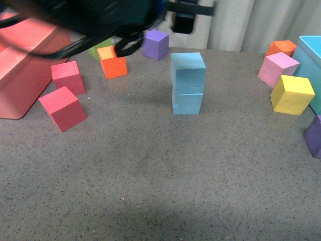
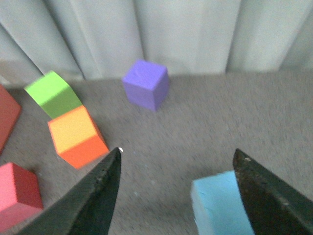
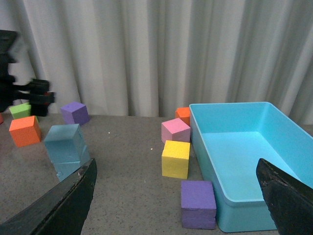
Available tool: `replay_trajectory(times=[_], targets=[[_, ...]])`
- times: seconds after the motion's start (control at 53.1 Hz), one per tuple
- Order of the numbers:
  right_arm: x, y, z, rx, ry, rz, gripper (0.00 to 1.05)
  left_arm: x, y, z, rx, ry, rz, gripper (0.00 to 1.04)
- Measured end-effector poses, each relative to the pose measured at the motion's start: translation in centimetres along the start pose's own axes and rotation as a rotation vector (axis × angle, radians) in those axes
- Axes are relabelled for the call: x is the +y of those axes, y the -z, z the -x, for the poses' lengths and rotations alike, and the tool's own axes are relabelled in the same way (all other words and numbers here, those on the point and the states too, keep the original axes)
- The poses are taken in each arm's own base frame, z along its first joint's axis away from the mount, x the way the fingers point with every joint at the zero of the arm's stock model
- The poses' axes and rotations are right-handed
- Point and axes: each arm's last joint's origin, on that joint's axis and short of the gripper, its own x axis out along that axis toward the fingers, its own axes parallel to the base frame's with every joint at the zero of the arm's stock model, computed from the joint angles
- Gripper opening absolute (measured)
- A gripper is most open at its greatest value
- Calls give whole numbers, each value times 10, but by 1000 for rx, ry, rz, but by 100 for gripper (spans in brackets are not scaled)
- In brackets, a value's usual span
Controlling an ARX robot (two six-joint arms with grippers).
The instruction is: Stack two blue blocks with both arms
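Note:
Two sky-blue blocks stand stacked in the middle of the table: the upper blue block (image 1: 188,72) rests on the lower blue block (image 1: 188,103), which has a small chipped mark low on its front. The upper block also shows in the left wrist view (image 2: 220,203) and the stack in the right wrist view (image 3: 66,149). My left arm (image 1: 100,20) hangs blurred above the table's left side. Its gripper (image 2: 178,154) is open and empty, above and in front of the stack. My right gripper (image 3: 176,174) is open and empty, well right of the stack.
A red bin (image 1: 20,70) and two red cubes (image 1: 62,108) lie at left. Orange (image 1: 113,61), green (image 2: 53,93) and purple (image 1: 155,44) cubes sit behind. At right are pink (image 1: 277,69), yellow (image 1: 292,94), orange (image 1: 282,48) and purple (image 1: 315,135) cubes beside the teal bin (image 3: 230,205).

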Motion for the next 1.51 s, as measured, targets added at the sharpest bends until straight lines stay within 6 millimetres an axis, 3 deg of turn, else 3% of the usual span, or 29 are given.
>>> replay_trajectory(times=[0.132, 0.169, 0.282, 0.414, 0.677, 1.223, 1.505], targets=[[0, 0, 0, 0, 0, 0, 95, 69, 1, 54, -272, -25, 100, 36], [0, 0, 0, 0, -2, 0, 95, 88, 7, 72, -279, -35, 98, 26], [0, 0, 0, 0, -3, 0, 95, 120, 39, 105, -237, -29, 74, 4], [0, 0, 0, 0, -2, 0, 95, 144, 52, 139, -224, -21, 65, 4], [0, 0, 0, 0, -3, 0, 95, 170, 63, 178, -223, -32, 64, 4], [0, 0, 0, 0, -2, 0, 95, 196, 75, 226, -226, -33, 66, 4], [0, 0, 0, 0, -3, 0, 95, 196, 73, 242, -244, -33, 66, 4]])
